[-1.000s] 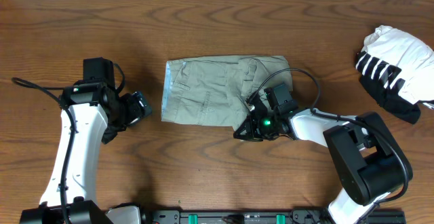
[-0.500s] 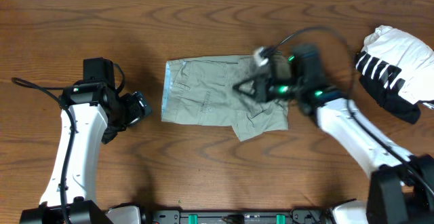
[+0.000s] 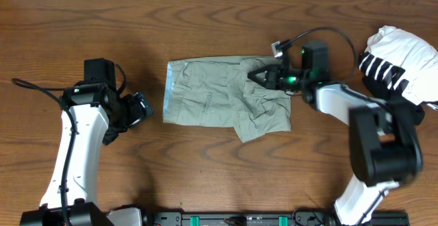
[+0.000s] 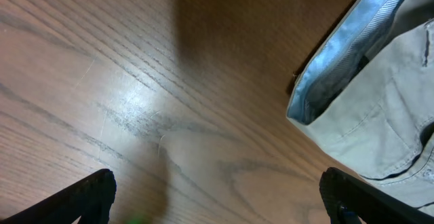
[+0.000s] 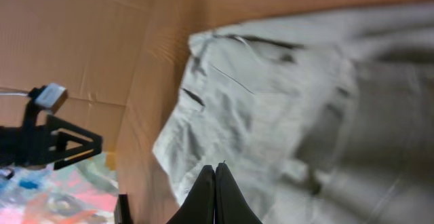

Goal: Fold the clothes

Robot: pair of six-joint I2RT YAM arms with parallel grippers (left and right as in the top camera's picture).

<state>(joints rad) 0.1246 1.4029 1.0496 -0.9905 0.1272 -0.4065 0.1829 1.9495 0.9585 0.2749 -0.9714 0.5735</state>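
The clothes, light khaki-beige trousers, lie folded into a rough rectangle at the table's middle, with a rumpled flap at the front right corner. They show in the left wrist view with a pale blue waistband lining, and in the right wrist view. My right gripper is shut, its fingers pressed together just above the trousers' far right part, with no cloth visible between them. My left gripper is open and empty over bare wood, just left of the waistband edge.
A crumpled white garment with black stripes lies at the far right edge. A black rail runs along the front edge. The right arm's cable loops above the table behind the trousers.
My right arm has swung from the trousers' front right corner up to their far right part, fingers shut. The front right flap now lies uncovered. The left arm has not moved.
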